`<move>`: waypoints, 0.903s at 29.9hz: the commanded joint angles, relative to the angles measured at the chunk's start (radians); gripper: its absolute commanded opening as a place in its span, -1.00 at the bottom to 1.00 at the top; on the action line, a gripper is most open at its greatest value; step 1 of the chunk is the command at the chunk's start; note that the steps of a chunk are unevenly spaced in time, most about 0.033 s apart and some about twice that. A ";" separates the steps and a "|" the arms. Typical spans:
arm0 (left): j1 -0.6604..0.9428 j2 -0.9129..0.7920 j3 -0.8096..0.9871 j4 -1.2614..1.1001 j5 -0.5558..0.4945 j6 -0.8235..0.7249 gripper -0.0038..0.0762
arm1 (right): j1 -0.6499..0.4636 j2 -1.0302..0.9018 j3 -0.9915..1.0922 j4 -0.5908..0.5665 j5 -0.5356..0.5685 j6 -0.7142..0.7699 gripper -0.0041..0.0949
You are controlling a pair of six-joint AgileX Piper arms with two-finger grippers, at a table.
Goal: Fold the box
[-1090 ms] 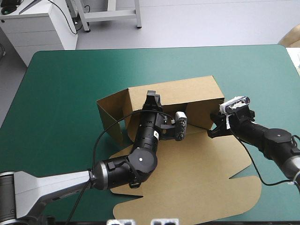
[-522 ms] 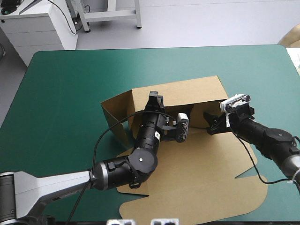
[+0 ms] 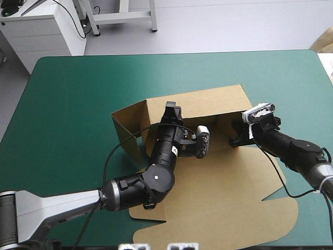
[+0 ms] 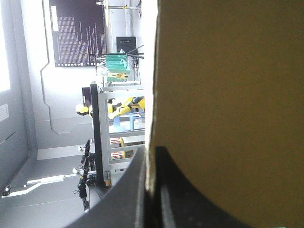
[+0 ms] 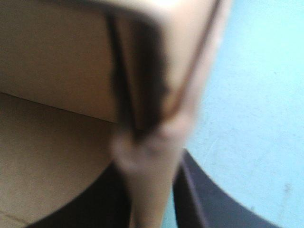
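Heads up, you can't read much of either grip from above. The left tool [image 3: 171, 110] has its tips pressed up against the box [image 3: 218, 187], right at the raised back wall [image 3: 200, 100], and its own wrist covers them. The right tool [image 3: 238, 136] vanishes into the shadowed corner where that wall ends.

The wrist cams help. On the left wrist cam, a board edge runs straight in between the two black fingers [image 4: 190, 199], which are all but closed on it, so that tool is pinching the box. Board fills only about the right half of its view, but you can't tell which part it is from there.

The right wrist cam is badly blurred, but you can make out a wall end coming down between its fingers [image 5: 204, 199], so it's still closing on the box. The box's inside is on one side of the tool, teal-green desk [image 5: 256, 95] on the other.

The box sits mid-desk. The back wall stands ahead of the left tool and a side wall [image 3: 127, 130] stands beside that arm. The flat sheet lies under both arms, and its near edge is cut off.
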State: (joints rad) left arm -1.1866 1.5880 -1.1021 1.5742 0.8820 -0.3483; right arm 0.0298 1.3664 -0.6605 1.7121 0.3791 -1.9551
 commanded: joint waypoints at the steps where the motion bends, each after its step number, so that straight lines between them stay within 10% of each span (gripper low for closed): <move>1: -0.004 -0.038 -0.032 0.072 0.038 -0.013 -0.92 | 0.005 -0.024 -0.030 0.088 0.067 -0.017 -0.94; 10: -0.004 -0.038 -0.032 0.075 0.044 -0.039 -0.81 | 0.005 -0.024 -0.030 0.073 0.065 0.022 -0.95; 18: -0.002 -0.038 -0.032 0.114 0.034 -0.066 0.20 | 0.005 -0.024 -0.070 -0.029 -0.012 0.188 -0.95; 27: -0.053 -0.038 -0.033 0.174 0.001 -0.194 0.32 | 0.005 0.067 -0.269 -0.606 -0.041 0.814 -0.95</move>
State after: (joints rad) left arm -1.2061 1.5880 -1.1031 1.6801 0.8606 -0.5226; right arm 0.0305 1.4336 -0.8487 1.2514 0.3126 -1.3515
